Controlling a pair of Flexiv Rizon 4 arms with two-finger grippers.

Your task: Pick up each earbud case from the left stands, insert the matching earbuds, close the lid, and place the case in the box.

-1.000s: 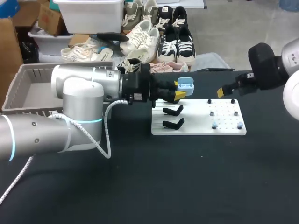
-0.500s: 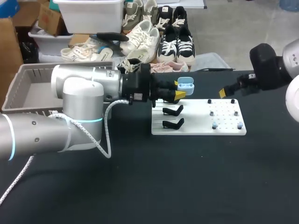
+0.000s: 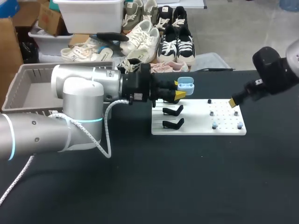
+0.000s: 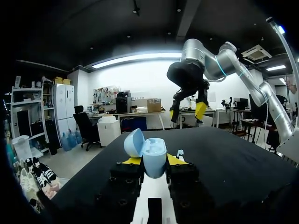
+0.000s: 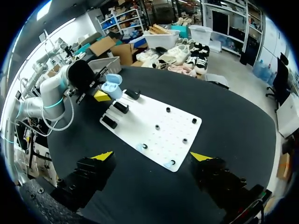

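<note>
A light blue earbud case (image 3: 185,85) with its lid swung open sits between the yellow tips of my left gripper (image 3: 180,92), which is shut on it above the far left corner of the white board (image 3: 196,122). The left wrist view shows the case (image 4: 153,157) pinched from both sides by the left gripper (image 4: 154,161). Three black stands (image 3: 174,110) on the board's left part are bare. Small light blue earbuds (image 5: 141,147) sit on pegs near the board's (image 5: 142,122) right front. My right gripper (image 5: 152,156) hangs wide open, with nothing in it, above the board's right end (image 3: 235,103).
A grey basket (image 3: 28,88) stands at the table's back left, behind my left arm. Black pegs (image 3: 209,101) dot the board's right half. Black tabletop spreads in front of the board.
My right gripper has moved right and down toward the board's right end. The left arm and the held case have stayed where they were.
</note>
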